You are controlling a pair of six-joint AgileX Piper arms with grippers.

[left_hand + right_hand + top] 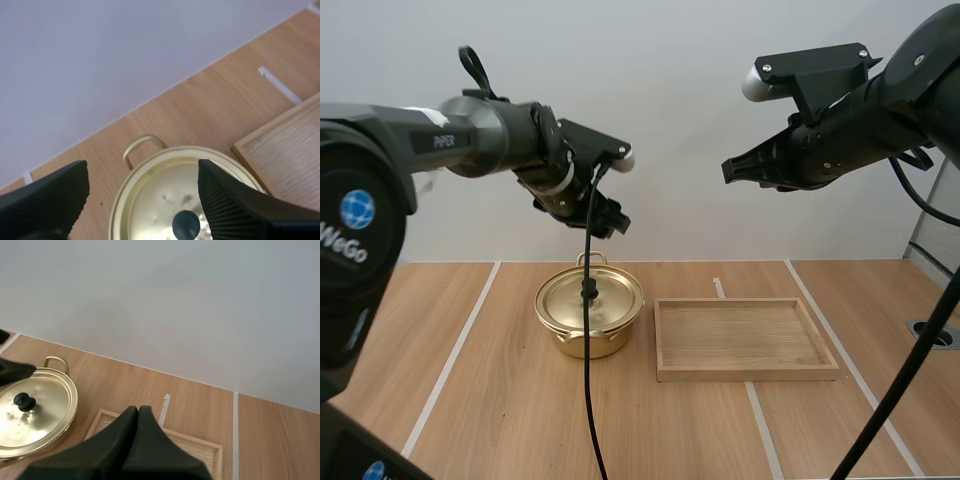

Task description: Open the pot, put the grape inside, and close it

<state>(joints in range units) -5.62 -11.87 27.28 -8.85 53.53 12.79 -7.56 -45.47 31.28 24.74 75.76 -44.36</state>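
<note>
The gold pot (pixel 570 342) stands on the table (pixel 470 380) with its lid (pixel 610 300) on. Bare wood lies open at its near and left sides. The wooden tray (pixel 740 375) lies just beside it on the right, with a narrow gap between them. My left pincer (pixel 608 218) hangs above the pot's far rim, fingers spread. My right pincer (pixel 730 170), pressed together into one wedge, is high over the tray's far edge. A pale wall closes the table's far side.
</note>
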